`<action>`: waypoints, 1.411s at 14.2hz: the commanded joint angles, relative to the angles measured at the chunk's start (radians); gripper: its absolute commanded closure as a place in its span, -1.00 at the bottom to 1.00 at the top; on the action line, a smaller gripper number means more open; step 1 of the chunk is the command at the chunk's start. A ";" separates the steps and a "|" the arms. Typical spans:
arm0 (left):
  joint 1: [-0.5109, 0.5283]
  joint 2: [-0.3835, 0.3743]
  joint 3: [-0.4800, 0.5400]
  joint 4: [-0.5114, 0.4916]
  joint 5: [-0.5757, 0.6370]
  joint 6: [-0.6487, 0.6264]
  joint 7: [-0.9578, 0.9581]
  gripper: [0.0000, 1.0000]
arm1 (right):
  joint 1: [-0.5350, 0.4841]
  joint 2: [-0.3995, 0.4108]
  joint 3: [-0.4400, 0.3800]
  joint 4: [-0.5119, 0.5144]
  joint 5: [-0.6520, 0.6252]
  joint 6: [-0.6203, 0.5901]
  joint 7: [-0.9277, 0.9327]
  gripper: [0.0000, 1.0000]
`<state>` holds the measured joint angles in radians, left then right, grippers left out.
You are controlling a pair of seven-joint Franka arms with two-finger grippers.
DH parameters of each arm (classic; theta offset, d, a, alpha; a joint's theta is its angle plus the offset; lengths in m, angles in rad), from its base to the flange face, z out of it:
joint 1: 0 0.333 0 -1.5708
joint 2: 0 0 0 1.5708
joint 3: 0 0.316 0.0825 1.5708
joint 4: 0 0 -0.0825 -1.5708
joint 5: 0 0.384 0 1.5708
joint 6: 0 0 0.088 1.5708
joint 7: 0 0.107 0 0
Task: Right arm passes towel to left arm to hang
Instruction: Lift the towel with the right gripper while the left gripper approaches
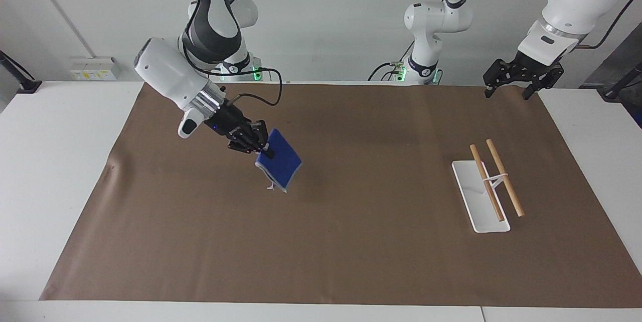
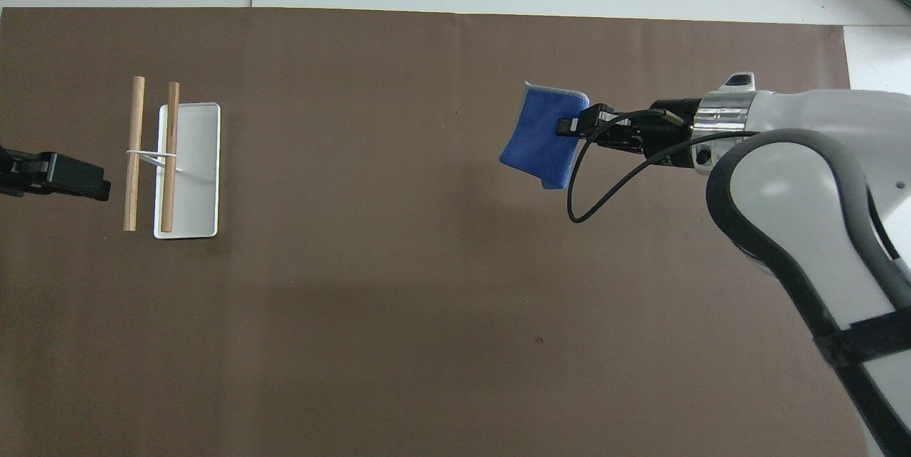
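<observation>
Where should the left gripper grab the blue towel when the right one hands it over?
Probably the free lower edge of the towel, which the right gripper pinches at its upper corner and holds in the air over the mat. It hangs clear there. The left gripper, waiting open, would come from the rack's end.

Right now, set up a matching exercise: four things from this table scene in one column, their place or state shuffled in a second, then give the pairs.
Things:
1. towel
2. right gripper
3. left gripper
4. rack

Places or states:
A. stands on the brown mat toward the left arm's end of the table, two wooden bars on a white base
B. open, waiting over the mat's edge near the left arm's base
C. hangs in the air, pinched at one edge
D. shut, raised over the mat

Pairs: 1-C, 2-D, 3-B, 4-A
</observation>
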<state>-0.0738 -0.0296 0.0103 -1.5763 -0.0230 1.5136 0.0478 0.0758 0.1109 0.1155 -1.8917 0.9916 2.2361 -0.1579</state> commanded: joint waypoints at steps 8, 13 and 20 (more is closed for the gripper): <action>-0.024 -0.023 -0.015 -0.051 -0.105 0.109 -0.136 -1.00 | 0.140 0.019 0.035 0.011 0.629 0.111 -0.026 1.00; -0.099 -0.065 -0.016 -0.177 -0.313 0.333 -0.565 -1.00 | 0.185 0.013 0.035 0.011 0.756 0.112 -0.031 1.00; -0.237 -0.098 -0.016 -0.329 -0.478 0.650 -1.046 -1.00 | 0.188 0.012 0.035 0.009 0.762 0.116 -0.031 1.00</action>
<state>-0.2689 -0.0770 -0.0201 -1.8189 -0.4551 2.0750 -0.9049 0.2633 0.1227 0.1474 -1.8865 1.7228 2.3373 -0.1593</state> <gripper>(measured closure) 0.000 0.960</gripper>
